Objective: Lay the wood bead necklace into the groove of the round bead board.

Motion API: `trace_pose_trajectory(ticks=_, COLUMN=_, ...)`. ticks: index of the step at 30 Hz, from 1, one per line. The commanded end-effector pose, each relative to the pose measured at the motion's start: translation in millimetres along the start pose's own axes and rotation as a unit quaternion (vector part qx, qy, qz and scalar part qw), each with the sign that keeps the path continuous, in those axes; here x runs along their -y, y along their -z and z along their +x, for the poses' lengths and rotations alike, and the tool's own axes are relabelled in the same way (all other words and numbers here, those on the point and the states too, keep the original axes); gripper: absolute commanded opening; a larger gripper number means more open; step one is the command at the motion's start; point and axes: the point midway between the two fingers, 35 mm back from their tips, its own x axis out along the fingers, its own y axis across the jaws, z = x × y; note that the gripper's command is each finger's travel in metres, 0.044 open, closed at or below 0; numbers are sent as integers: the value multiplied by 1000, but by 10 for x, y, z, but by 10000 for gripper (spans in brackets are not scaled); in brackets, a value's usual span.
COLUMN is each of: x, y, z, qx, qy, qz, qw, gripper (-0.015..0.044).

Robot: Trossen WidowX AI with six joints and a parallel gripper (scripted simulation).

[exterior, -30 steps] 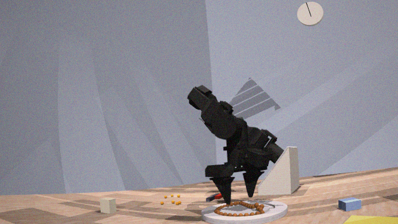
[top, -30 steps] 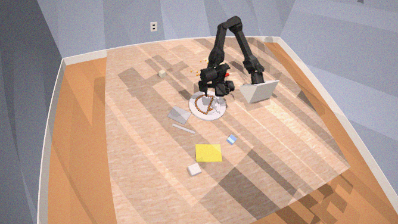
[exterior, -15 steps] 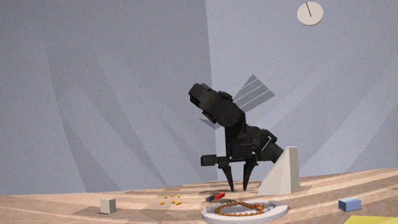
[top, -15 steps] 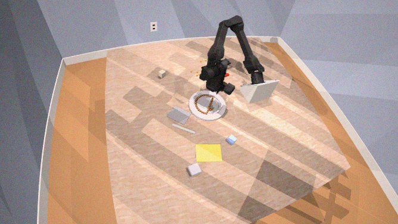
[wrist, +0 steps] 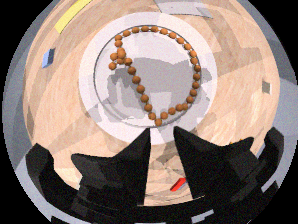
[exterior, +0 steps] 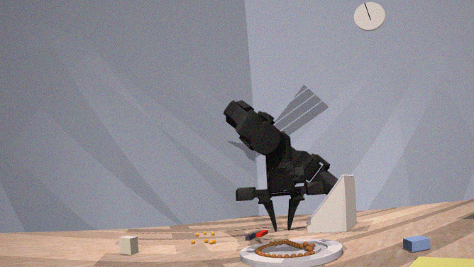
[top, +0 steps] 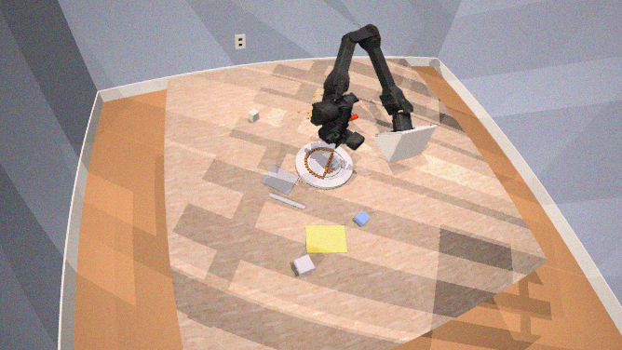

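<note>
The round white bead board (top: 326, 182) (exterior: 330, 248) (wrist: 89, 83) lies on the wooden floor in front of the arm. The wood bead necklace (top: 307, 160) (exterior: 284, 255) (wrist: 140, 90) rests on it as a closed D-shaped loop: one stretch follows the curve of the groove and one runs straight across the board's middle. My gripper (top: 337, 141) (exterior: 282, 229) (wrist: 161, 131) points down just behind the board's rear edge, above the floor. Its fingers stand close together with only a narrow gap and nothing between them.
A white wedge (top: 405, 141) (exterior: 335, 209) stands right of the gripper. A small red-and-black piece (exterior: 257, 234) and loose orange beads (exterior: 204, 238) lie behind the board. A cream cube (top: 253, 114), grey plate (top: 279, 180), grey bar (top: 287, 201), blue block (top: 361, 218) and yellow sheet (top: 326, 238) lie around.
</note>
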Motion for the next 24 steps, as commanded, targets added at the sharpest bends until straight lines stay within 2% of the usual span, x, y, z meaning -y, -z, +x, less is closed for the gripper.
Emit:
trace_pose_trajectory(ticks=1, x=0, y=-7, z=-9, qx=1, qy=0, qz=0, qw=1000, gripper=120)
trace_pose_trajectory(ticks=20, x=-19, y=28, z=273, qx=-5, qy=1, qz=-5, qw=1000, gripper=120)
trace_pose_trajectory(ticks=24, x=1, y=1, z=225, qx=1, qy=0, qz=-1, qw=1000, gripper=107)
